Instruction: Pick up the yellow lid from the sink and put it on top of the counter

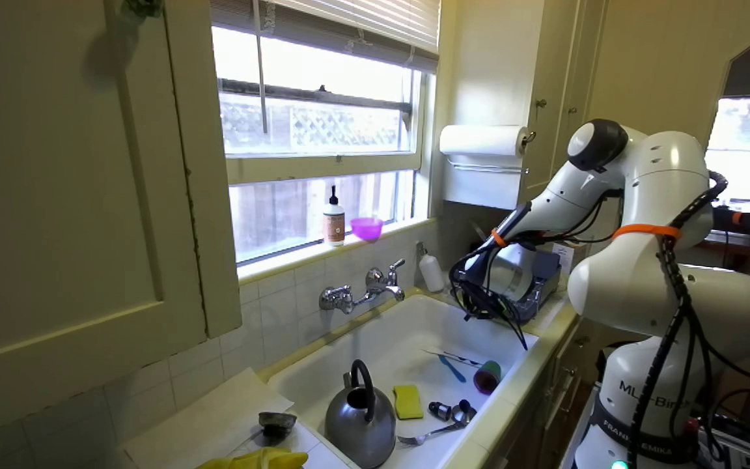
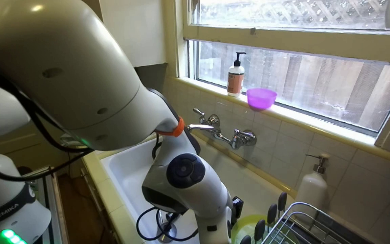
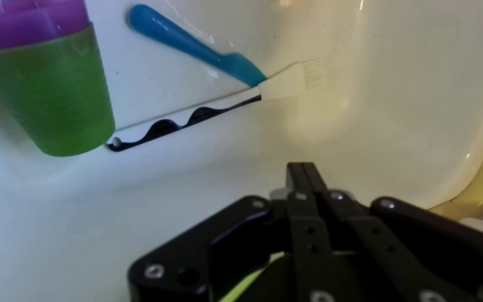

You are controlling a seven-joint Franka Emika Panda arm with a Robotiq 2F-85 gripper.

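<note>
A round yellow-green thing, which looks like the yellow lid [image 2: 245, 226], shows in an exterior view beside the dish rack at the sink's near end. Rack prongs and my arm partly hide it, and I cannot tell just what it rests on. A yellow-green strip, likely its edge, shows behind my gripper's linkage in the wrist view [image 3: 251, 278]. My gripper [image 3: 302, 165] is shut with its fingertips together and nothing between them. It is over the end of the white sink [image 3: 392, 105]. Cables and the arm hide the gripper in both exterior views.
In the sink lie a green and purple cup [image 3: 57, 92], a blue-handled utensil [image 3: 174, 37], a white-and-black brush [image 3: 183, 119], a yellow sponge [image 1: 407, 402] and a kettle [image 1: 361, 423]. A wire dish rack [image 2: 303, 206], soap dispenser [image 2: 311, 189] and faucet [image 2: 201, 127] stand near.
</note>
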